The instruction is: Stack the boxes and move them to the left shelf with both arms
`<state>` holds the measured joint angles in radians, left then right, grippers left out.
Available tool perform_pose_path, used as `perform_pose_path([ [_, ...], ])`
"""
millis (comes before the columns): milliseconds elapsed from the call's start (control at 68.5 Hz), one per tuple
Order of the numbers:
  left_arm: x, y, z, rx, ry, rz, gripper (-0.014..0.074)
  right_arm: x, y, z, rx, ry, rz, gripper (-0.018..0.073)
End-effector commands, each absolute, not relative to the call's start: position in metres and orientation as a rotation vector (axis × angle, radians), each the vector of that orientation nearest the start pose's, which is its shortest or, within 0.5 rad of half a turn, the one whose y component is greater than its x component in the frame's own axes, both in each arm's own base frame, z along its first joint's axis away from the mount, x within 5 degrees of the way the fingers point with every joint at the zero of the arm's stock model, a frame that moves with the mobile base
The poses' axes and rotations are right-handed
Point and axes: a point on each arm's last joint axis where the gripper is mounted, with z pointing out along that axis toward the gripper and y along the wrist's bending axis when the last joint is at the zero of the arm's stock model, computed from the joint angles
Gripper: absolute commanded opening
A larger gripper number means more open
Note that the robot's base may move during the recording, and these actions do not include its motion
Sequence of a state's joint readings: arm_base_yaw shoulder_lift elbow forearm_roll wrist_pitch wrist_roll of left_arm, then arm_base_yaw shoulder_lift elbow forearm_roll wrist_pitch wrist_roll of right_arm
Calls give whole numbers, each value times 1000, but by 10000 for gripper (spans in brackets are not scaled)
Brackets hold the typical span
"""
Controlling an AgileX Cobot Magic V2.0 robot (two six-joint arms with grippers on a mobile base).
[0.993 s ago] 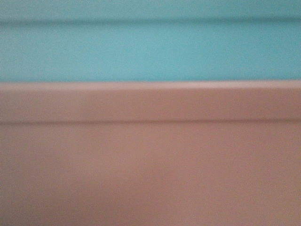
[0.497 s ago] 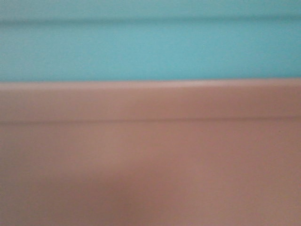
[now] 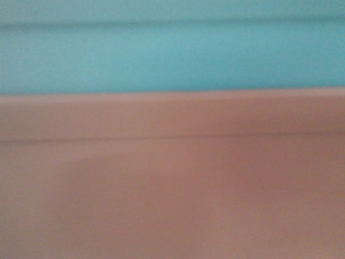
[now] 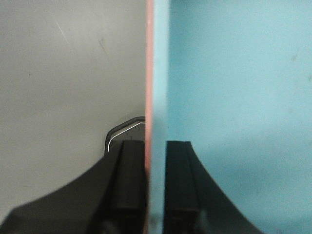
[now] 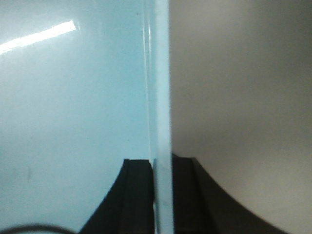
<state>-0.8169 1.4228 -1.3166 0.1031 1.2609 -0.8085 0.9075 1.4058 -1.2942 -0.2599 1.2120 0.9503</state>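
The front view is filled, very close and blurred, by the light blue box (image 3: 172, 54) above the salmon pink box (image 3: 172, 178); the blue one sits nested in the pink one. My left gripper (image 4: 156, 146) is shut on their stacked side walls: a pink rim (image 4: 149, 73) outside, the blue box (image 4: 234, 87) inside. My right gripper (image 5: 162, 163) is shut on the opposite wall, where only the blue box (image 5: 73, 107) shows. The left shelf is out of view.
A plain grey surface (image 4: 63, 87) lies beyond the boxes in the left wrist view, and a similar one (image 5: 234, 97) in the right wrist view. A small dark piece with a thin bright edge (image 4: 124, 127) shows just beyond the left fingers.
The front view stays almost the same; the boxes' edge line tilts very slightly and the blur shifts.
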Motion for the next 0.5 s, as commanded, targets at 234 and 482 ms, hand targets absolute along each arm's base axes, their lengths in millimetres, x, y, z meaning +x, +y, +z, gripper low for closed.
perform_pose_path([
  [234,164,-204,360,32,2995,-452,-3,168,200,359,15,2805,228,29],
  [482,164,-204,360,31,2998,-457,-3,168,200,359,15,2804,229,29],
])
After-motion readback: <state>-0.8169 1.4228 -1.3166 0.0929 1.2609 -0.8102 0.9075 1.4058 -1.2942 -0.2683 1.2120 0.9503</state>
